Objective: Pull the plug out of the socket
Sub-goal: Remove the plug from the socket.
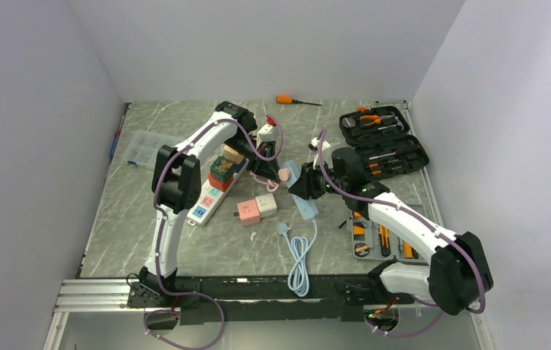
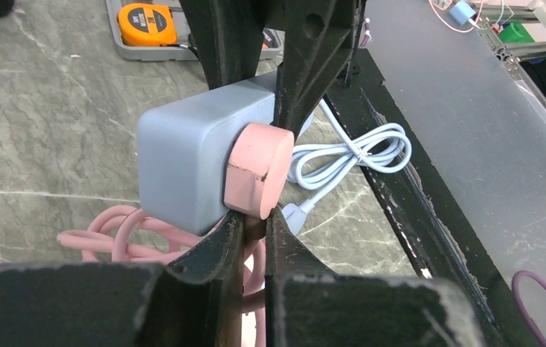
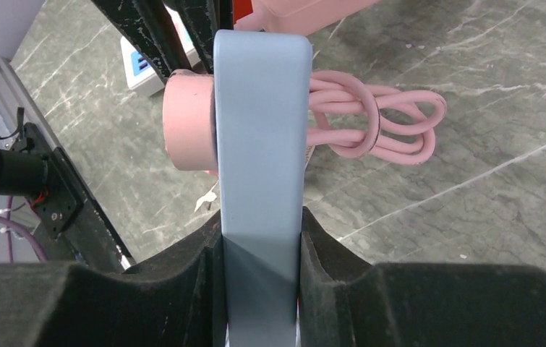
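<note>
A grey-blue socket block (image 2: 183, 163) carries a round pink plug (image 2: 259, 170) that sits flush against its face. Both are held above the table at its middle (image 1: 290, 173). My left gripper (image 2: 255, 220) is shut on the pink plug at its cord end, from below in the left wrist view. My right gripper (image 3: 261, 224) is shut on the socket block (image 3: 261, 130), with its fingers on the block's two broad sides. The plug (image 3: 189, 130) sticks out to the left of the block in the right wrist view. The coiled pink cord (image 3: 378, 126) lies on the table behind.
A white power strip (image 1: 201, 208) with coloured adaptors lies to the left, next to pink (image 1: 249, 212) and white (image 1: 266, 204) cube sockets. A light blue coiled cable (image 1: 300, 259) lies in front. An open tool case (image 1: 383, 142) and a tool tray (image 1: 378, 237) are on the right.
</note>
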